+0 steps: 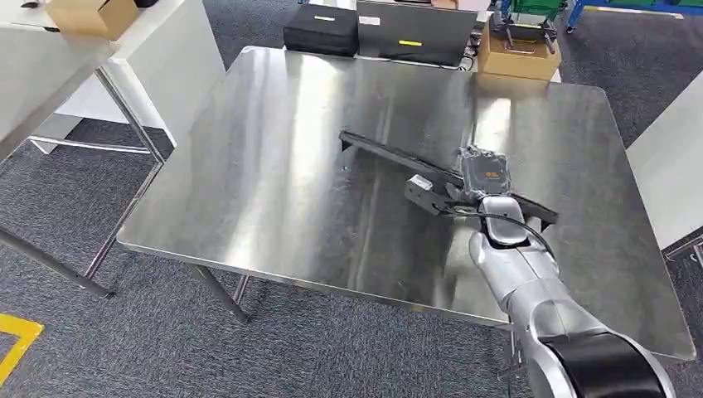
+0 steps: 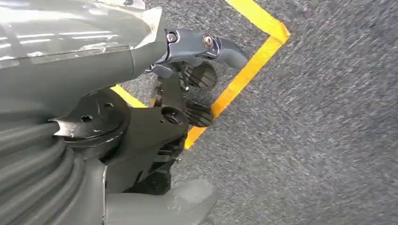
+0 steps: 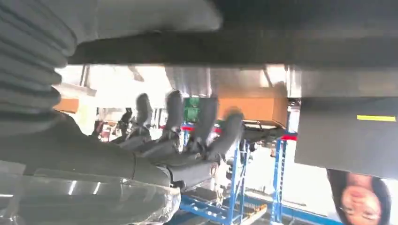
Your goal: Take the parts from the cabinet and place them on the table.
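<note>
While a black case (image 1: 321, 30) and cardboard box (image 1: 519, 55) sit at the far edge of the steel counter (image 1: 273, 174), the right hand (image 1: 485, 176) holds a long black part (image 1: 390, 152) over its middle. Fingers (image 3: 174, 110) reach past it. The left hand (image 2: 187, 89) hangs over carpet, fingers curled inward, holding nothing.

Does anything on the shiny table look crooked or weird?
Nothing looks broken or spilled. The long black part lies slanted across the steel table instead of square with its edges, with the right hand over its near end. That looks like placing, not a mishap.
</note>
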Controlling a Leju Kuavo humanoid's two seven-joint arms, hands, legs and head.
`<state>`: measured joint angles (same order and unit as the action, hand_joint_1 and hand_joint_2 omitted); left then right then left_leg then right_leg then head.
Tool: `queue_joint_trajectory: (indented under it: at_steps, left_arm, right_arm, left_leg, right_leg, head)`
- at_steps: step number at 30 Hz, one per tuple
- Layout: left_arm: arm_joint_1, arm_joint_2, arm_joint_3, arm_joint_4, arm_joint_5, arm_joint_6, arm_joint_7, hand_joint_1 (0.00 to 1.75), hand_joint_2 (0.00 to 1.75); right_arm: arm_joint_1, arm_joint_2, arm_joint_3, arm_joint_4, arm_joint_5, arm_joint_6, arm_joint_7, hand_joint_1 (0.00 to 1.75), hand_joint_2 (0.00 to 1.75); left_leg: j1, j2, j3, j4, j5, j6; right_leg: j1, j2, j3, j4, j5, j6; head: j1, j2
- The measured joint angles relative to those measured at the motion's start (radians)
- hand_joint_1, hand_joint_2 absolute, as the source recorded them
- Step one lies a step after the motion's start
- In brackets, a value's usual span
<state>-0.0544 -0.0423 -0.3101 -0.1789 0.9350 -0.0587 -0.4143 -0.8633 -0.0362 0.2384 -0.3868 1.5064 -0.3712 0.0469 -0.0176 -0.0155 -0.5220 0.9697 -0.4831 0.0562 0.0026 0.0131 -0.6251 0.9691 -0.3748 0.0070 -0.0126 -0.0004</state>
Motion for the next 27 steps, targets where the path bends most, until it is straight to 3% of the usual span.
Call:
queue_joint_trajectory:
  at_steps: [17, 22, 27]
  left_arm:
    - [0.002, 0.005, 0.000, 0.000, 0.002, -0.033, 0.021, 0.00, 1.75]
    - [0.002, 0.007, 0.000, 0.000, 0.002, -0.035, 0.022, 0.00, 1.75]
    - [0.003, 0.008, 0.000, 0.000, 0.000, -0.036, 0.022, 0.00, 1.75]
  right_arm:
    - [-0.001, -0.003, -0.027, -0.002, 0.024, 0.011, -0.005, 0.00, 0.00]
    - [0.001, -0.002, -0.037, -0.042, 0.019, -0.067, -0.059, 0.00, 0.00]
    - [-0.001, 0.006, -0.050, -0.074, 0.018, -0.076, -0.066, 0.00, 0.00]
  left_leg:
    - [0.000, 0.000, 0.000, 0.000, 0.000, 0.000]
    - [0.000, 0.000, 0.000, 0.000, 0.000, 0.000]
    - [0.000, 0.000, 0.000, 0.000, 0.000, 0.000]
  right_leg:
    - [0.000, 0.000, 0.000, 0.000, 0.000, 0.000]
    - [0.000, 0.000, 0.000, 0.000, 0.000, 0.000]
    - [0.000, 0.000, 0.000, 0.000, 0.000, 0.000]
  head:
    - [0.000, 0.000]
    - [-0.001, 0.000]
    - [0.000, 0.000]
